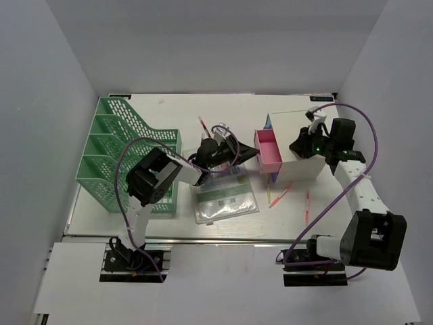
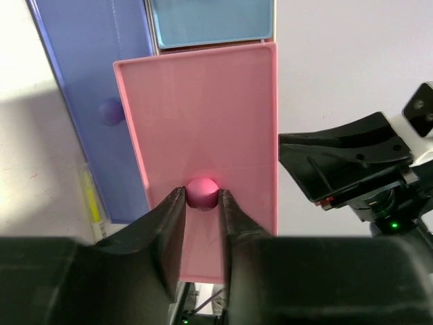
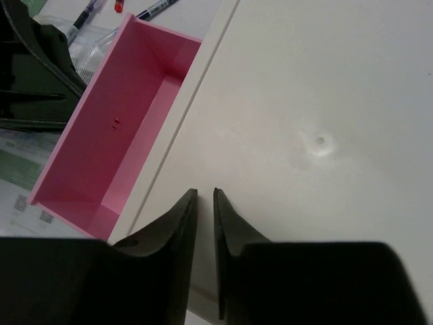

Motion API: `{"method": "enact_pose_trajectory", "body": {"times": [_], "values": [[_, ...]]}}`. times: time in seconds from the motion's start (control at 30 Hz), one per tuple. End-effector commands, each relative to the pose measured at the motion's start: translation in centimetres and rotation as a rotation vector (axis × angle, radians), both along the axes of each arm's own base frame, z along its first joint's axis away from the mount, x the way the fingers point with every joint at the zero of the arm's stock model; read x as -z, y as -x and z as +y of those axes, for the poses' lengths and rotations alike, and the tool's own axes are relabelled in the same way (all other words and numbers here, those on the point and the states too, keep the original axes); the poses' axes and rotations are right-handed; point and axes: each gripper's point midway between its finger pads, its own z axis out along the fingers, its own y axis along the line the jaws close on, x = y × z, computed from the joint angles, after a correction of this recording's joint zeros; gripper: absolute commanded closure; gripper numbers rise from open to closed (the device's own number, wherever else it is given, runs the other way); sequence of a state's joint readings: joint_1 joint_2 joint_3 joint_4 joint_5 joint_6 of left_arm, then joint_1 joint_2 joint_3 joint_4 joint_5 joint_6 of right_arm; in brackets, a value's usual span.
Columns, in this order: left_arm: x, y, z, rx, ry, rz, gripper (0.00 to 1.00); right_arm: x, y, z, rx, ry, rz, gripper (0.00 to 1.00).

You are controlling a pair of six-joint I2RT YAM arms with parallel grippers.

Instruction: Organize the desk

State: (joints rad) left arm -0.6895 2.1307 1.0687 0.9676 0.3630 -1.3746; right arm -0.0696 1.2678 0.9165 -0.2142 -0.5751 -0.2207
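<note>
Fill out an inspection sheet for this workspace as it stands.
Surface: desk, white and flat, with things lying across its middle.
Job's things: pink drawer pulled out of the white drawer box, its visible inside empty; green mesh file rack at left.
Clutter: clear pouch with papers; two pink pens loose by the box; more pens farther back.
Grippers: left gripper closed on the drawer knob; right gripper above the box top, jaws barely apart, nothing between.
Cables: purple cables loop along both arms.
Surroundings: grey walls; nothing else seen.
</note>
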Motion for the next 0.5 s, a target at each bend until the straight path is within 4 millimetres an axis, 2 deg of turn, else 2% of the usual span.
{"method": "enact_pose_trajectory", "body": {"times": [0.0, 0.07, 0.13, 0.27, 0.33, 0.4, 0.47], "values": [[-3.2, -0.9, 0.8, -0.024, 0.007, -0.043, 0.59, 1.8, 0.6, -0.5, 0.018, 0.036, 0.082, 0.77], [-3.2, -1.0, 0.8, -0.030, -0.007, -0.038, 0.46, 1.6, 0.7, -0.4, 0.010, 0.032, 0.076, 0.63], [-3.9, -1.3, 1.4, -0.042, -0.021, -0.048, 0.39, 1.4, 0.8, -0.3, 0.004, 0.028, 0.070, 0.55], [-5.3, -1.7, 2.1, -0.058, -0.076, -0.080, 0.30, 1.0, 1.0, -0.1, -0.006, 0.024, 0.057, 0.51], [-5.7, -1.7, 2.5, -0.061, -0.159, -0.106, 0.27, 0.9, 1.2, 0.0, -0.015, 0.021, 0.055, 0.48], [-7.0, -2.8, 3.2, -0.101, -0.211, -0.137, 0.25, 0.6, 1.3, 0.1, -0.024, 0.018, 0.045, 0.48], [-8.3, -2.6, 3.8, -0.110, -0.268, -0.170, 0.25, 0.4, 1.5, 0.2, -0.031, 0.016, 0.035, 0.46]]}}
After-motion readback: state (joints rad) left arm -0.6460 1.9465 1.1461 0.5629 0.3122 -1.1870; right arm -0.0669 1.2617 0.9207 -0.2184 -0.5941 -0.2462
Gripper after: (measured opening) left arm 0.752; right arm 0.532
